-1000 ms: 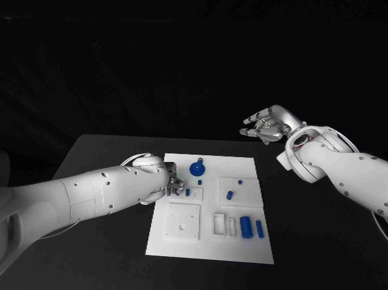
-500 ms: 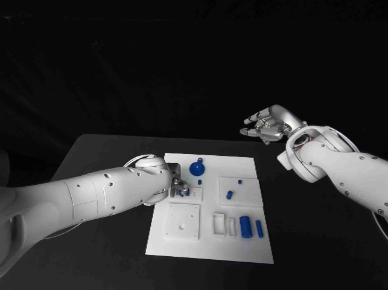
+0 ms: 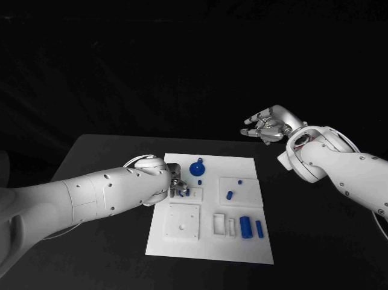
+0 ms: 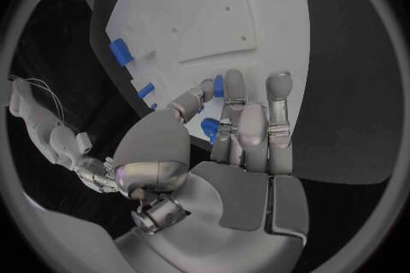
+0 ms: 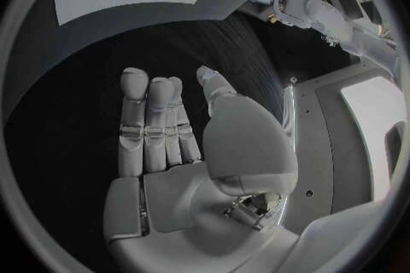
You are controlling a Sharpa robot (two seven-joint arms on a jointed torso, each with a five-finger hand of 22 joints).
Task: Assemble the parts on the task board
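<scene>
Fingers of the silver left hand (image 3: 173, 184) pinch a small blue peg (image 4: 219, 86) over the white task board (image 3: 246, 248), near its left edge. It should go down slowly and straight into its hole. The silver right hand (image 3: 265, 125) hangs open and empty, past the board's far right corner.

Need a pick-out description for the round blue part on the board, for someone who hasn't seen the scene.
Find the white task board in the middle of the black table. Look near its far edge, just beyond the left hand. The round blue part lies there: a flat disc with a small stub pointing away, while the other blue parts are slim pegs or bars.
</scene>
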